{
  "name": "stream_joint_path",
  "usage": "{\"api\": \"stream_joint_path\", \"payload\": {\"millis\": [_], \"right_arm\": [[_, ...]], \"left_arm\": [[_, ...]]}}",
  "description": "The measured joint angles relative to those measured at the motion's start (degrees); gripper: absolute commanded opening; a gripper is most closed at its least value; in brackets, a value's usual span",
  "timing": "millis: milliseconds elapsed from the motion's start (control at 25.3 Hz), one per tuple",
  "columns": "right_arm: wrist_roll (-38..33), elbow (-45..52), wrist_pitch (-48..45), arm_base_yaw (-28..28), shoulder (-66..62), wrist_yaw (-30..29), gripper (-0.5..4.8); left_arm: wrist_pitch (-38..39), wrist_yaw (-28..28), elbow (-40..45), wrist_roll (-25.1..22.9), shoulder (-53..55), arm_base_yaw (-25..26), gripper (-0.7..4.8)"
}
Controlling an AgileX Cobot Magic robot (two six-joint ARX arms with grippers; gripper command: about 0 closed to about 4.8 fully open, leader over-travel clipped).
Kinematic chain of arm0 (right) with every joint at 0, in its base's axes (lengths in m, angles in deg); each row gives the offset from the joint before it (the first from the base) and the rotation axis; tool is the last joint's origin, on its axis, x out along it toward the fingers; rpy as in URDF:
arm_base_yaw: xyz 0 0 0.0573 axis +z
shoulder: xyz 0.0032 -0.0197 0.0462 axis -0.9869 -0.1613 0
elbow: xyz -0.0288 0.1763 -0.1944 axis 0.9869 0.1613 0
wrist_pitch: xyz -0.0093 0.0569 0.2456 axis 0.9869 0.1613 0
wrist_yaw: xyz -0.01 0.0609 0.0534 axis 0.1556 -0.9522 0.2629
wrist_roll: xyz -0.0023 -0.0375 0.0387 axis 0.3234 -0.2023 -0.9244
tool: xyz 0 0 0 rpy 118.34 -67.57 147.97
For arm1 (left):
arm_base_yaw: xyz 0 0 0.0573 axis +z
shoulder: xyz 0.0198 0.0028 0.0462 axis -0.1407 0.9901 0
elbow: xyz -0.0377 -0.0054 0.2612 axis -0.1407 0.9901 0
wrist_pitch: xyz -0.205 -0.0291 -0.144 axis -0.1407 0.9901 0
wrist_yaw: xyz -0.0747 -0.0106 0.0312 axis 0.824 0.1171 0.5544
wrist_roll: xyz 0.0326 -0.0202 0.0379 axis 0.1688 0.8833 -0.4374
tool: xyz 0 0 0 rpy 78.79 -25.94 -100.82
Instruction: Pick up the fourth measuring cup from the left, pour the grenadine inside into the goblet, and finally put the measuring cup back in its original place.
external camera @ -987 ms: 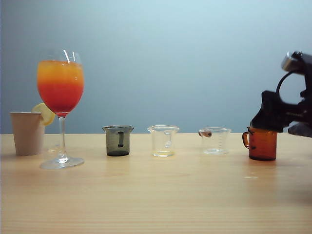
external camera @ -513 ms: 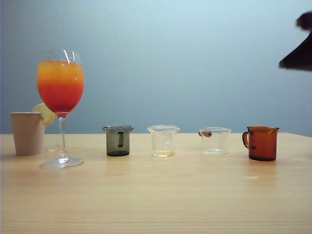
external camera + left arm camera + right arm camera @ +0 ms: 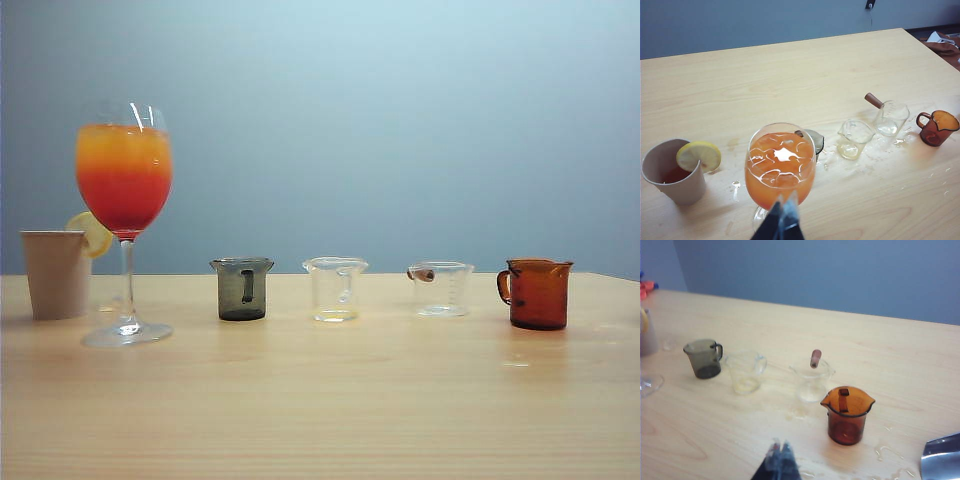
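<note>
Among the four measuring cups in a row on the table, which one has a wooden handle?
The third measuring cup from the left, a clear one: a short brown wooden handle sticks out from its rim. The grey cup, the other clear cup and the amber cup have moulded loop handles.

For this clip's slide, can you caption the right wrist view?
Shut right gripper hangs above the table, amber measuring cup back standing in its row.

Exterior: low, table-level, facing the blue wall. Wrists: high, angled down; all share the small amber-brown translucent cup (image 3: pixel 537 293) (image 3: pixel 937 128) (image 3: pixel 847 414).
</note>
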Motion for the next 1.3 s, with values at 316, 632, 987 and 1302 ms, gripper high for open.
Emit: {"api": "stream_joint_path", "payload": {"millis": [316, 632, 987, 1302], "right_arm": [[0.81, 3.13, 3.48, 0.0, 6.51, -2.97, -0.06], [-2.03, 9.7, -1.14, -0.04, 6.43, 0.72, -0.06], [-2.19, 11.89, -3.56, -0.17, 6.4, 9.33, -0.05], [-2.19, 11.89, -3.91, -0.15, 6.4, 9.51, -0.05]], "left_arm": [[0.0, 0.0, 0.0, 0.0, 0.0, 0.0, -0.04], [0.0, 0.02, 0.0, 0.0, 0.0, 0.0, -0.04], [0.0, 0.0, 0.0, 0.0, 0.0, 0.0, -0.04], [0.2, -0.37, 1.16, 0.0, -1.4, 0.0, -0.04]]}}
